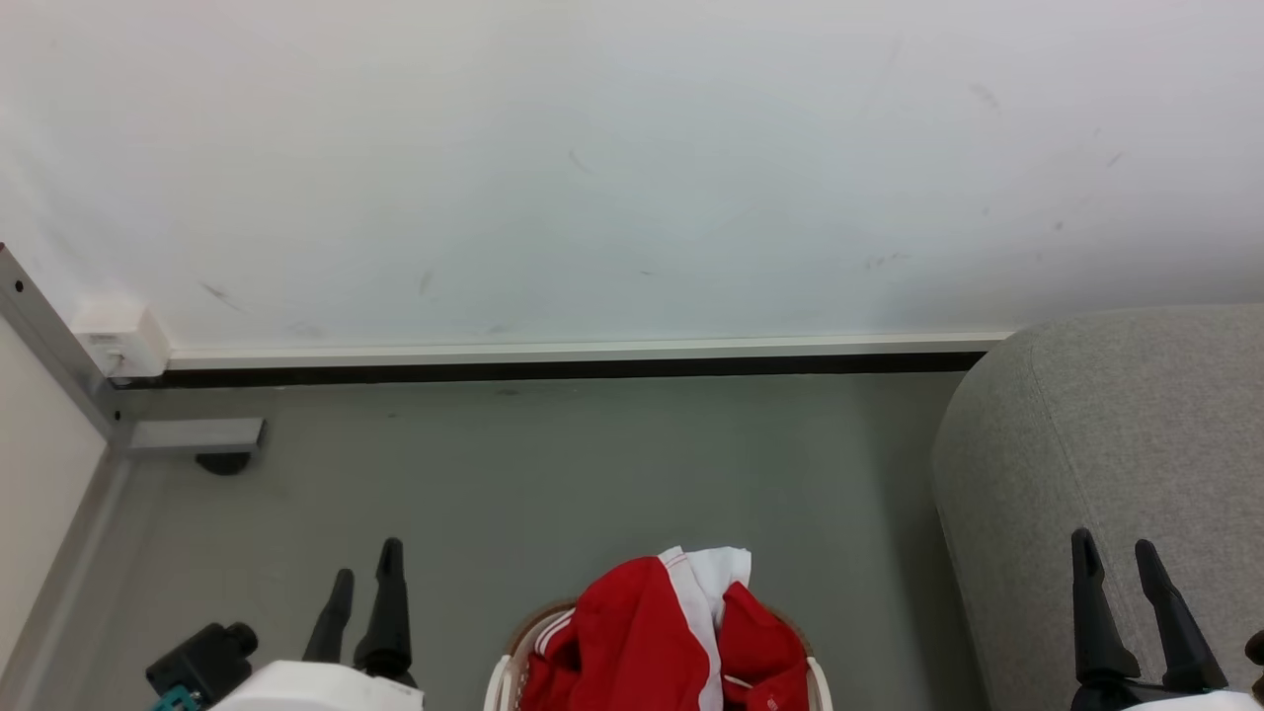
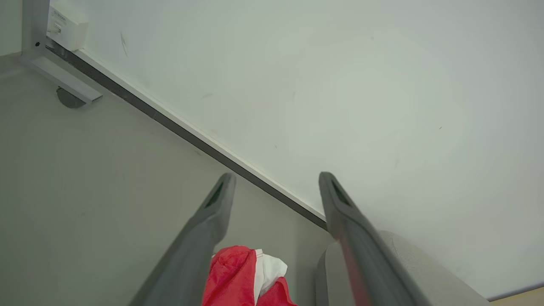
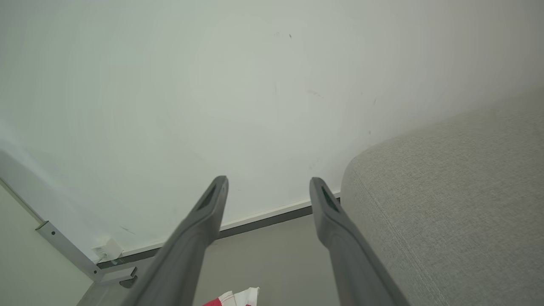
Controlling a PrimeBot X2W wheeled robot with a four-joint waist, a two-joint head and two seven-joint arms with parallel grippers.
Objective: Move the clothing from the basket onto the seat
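Red clothing (image 1: pixel 652 632) with white panels and thin stripes is heaped in the white basket (image 1: pixel 499 681) at the bottom centre of the head view. The same clothing (image 2: pixel 233 276) peeks up between my left fingers, and a corner of the clothing (image 3: pixel 236 297) shows low in the right wrist view. The light grey seat (image 1: pixel 1106 444) stands to the right of the basket. My left gripper (image 1: pixel 363 571) is open over the floor left of the basket. My right gripper (image 1: pixel 1114 553) is open in front of the seat. In their own views the left gripper (image 2: pixel 276 180) and the right gripper (image 3: pixel 268 182) hold nothing.
A white wall (image 1: pixel 632 168) with a dark skirting strip (image 1: pixel 553 370) runs behind the grey floor (image 1: pixel 553 474). A metal frame post with a foot (image 1: pixel 197 434) and a small white box (image 1: pixel 118 341) stand in the far left corner.
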